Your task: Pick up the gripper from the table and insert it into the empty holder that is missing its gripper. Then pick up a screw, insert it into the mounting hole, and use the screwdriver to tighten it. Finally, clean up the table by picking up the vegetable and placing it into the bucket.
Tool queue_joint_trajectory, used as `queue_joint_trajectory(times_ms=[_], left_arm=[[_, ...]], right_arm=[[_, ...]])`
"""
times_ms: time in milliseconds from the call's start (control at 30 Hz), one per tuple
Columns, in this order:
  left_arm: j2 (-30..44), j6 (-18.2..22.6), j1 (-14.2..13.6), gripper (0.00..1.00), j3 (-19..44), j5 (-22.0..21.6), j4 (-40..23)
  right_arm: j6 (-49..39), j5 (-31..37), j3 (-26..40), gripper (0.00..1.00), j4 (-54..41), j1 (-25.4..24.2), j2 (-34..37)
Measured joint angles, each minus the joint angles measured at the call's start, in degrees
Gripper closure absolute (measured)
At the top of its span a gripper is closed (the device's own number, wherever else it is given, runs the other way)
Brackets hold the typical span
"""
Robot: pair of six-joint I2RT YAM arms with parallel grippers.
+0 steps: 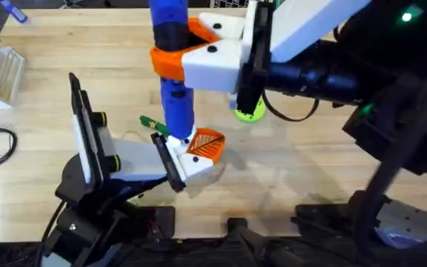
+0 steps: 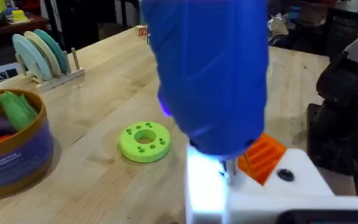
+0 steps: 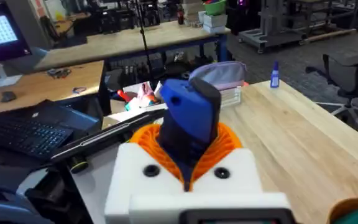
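Screwdriver (image 1: 173, 67), blue with a darker band, stands upright at the upper middle of the overhead frame, clamped between the orange ribbed pads (image 1: 167, 63) of the right end effector (image 1: 184, 52), whose white blocks close on it from both sides. Its thin tip comes down at the middle of the frame onto the white holder (image 1: 187, 159) of the left arm, just beside the orange ribbed gripper (image 1: 207, 143) seated in that holder. In the left wrist view the blue barrel fills the upper middle, a blue-white glow at its lower end, and the tip meets the white block right beside the orange finger (image 2: 263, 155). Whether the left end effector (image 1: 195, 152) is apart or together I cannot tell.

A slim dark-green vegetable (image 1: 153, 123) lies on the wooden surface (image 1: 310, 170) just left of the screwdriver's lower end, partly hidden behind it. A bright-green disc (image 1: 249, 113) with holes lies right of the screwdriver, partly under the right arm; the left wrist view shows it flat on the wood at centre-left. At the left edge of that view stands the bucket (image 2: 17, 155), blue-sided with a tan rim, toy pieces inside.

In the right wrist view the screwdriver's top sits wedged between the orange pads.
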Motion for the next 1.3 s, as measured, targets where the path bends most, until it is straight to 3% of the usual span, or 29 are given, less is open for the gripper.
queue_joint_trajectory(times_ms=[467,1300], left_arm=[[0.0,0.0,0.0,0.987,0.0,0.0,0.1],[0.0,0.0,0.0,0.987,0.0,0.0,0.1]], right_arm=[[-0.7,0.0,0.0,0.977,3.1,0.0,-0.2],[-3.9,-0.4,-0.1,0.977,-0.8,1.5,-2.0]])
